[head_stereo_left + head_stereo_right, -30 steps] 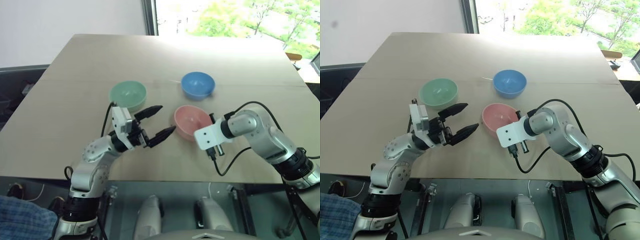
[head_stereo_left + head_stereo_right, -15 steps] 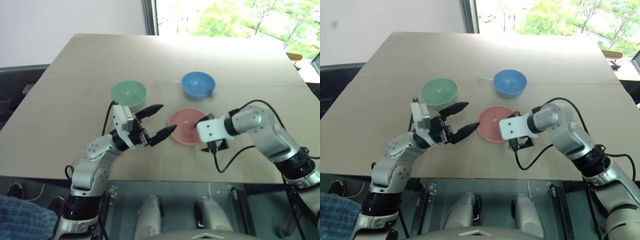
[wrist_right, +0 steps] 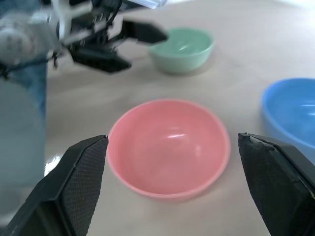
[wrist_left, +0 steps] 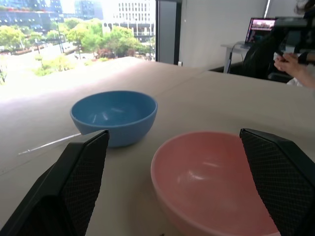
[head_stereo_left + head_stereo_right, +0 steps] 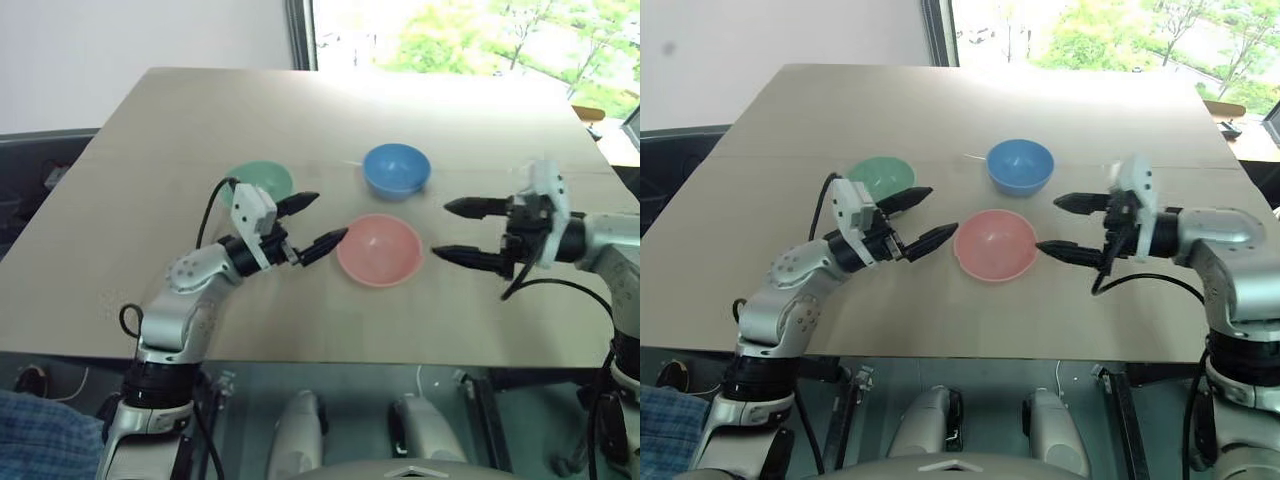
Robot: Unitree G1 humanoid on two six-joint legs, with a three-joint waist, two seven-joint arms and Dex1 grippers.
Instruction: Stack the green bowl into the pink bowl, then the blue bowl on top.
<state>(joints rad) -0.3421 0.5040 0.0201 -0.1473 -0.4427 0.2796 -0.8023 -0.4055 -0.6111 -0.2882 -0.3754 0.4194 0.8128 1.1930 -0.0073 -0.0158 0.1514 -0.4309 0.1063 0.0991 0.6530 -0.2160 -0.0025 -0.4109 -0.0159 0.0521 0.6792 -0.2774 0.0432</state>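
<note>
Sitting upright on the counter (image 5: 150, 150) are three bowls, one of each colour: the pink bowl (image 5: 378, 249) nearest the robot in the middle, the green bowl (image 5: 262, 181) behind it to the left, and the blue bowl (image 5: 396, 168) behind it to the right. All three are apart and empty. Two grippers flank the pink bowl. The left gripper (image 5: 312, 222) points level toward it, fingers spread wide, holding nothing, just in front of the green bowl. The right gripper (image 5: 462, 231) faces it from the other side, fingers likewise spread and empty.
</note>
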